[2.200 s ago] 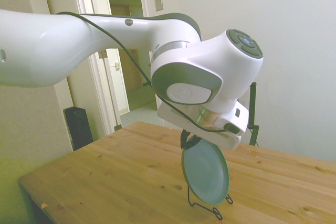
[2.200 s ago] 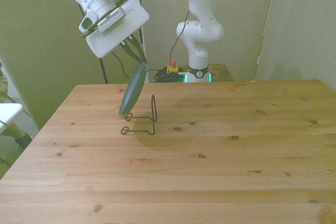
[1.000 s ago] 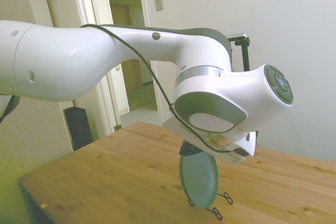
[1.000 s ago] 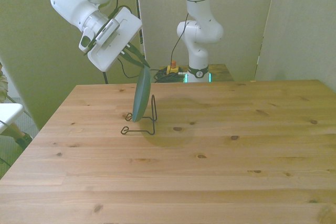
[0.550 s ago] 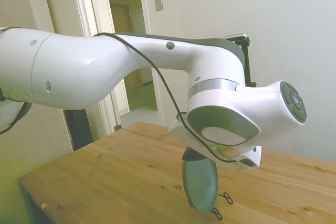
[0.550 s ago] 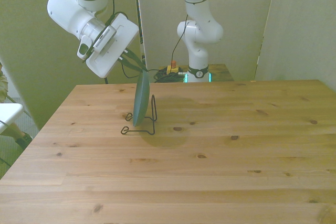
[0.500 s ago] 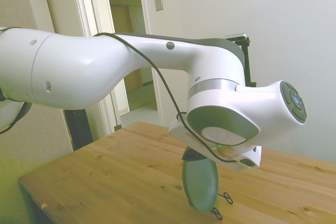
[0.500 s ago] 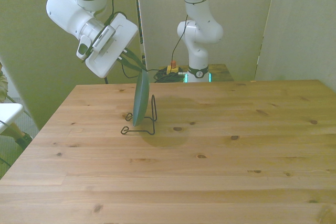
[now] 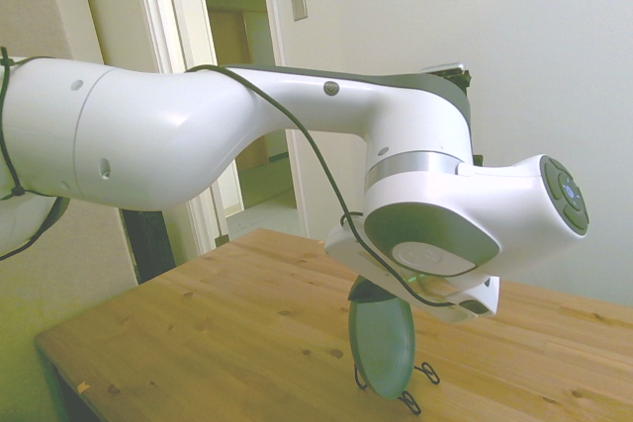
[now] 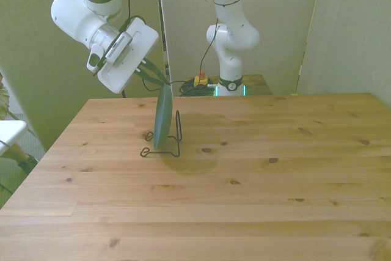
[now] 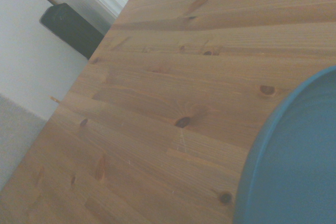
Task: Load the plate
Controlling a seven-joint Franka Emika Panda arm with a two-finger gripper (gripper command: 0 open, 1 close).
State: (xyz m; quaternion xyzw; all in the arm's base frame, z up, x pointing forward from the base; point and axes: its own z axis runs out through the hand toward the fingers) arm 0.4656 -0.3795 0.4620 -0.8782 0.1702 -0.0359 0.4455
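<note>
Our tool [image 10: 154, 76] grips the plate [image 10: 162, 118] by its top rim (stiff, breakable, slippery) in the stand [image 10: 171, 142].

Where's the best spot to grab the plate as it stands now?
Grip the plate by its top rim, coming from above: it stands on edge in the wire stand, so only the upper rim is free. The gripper is there already.

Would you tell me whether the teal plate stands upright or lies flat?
Upright: the round teal-green plate stands on edge in the black wire stand.
</note>
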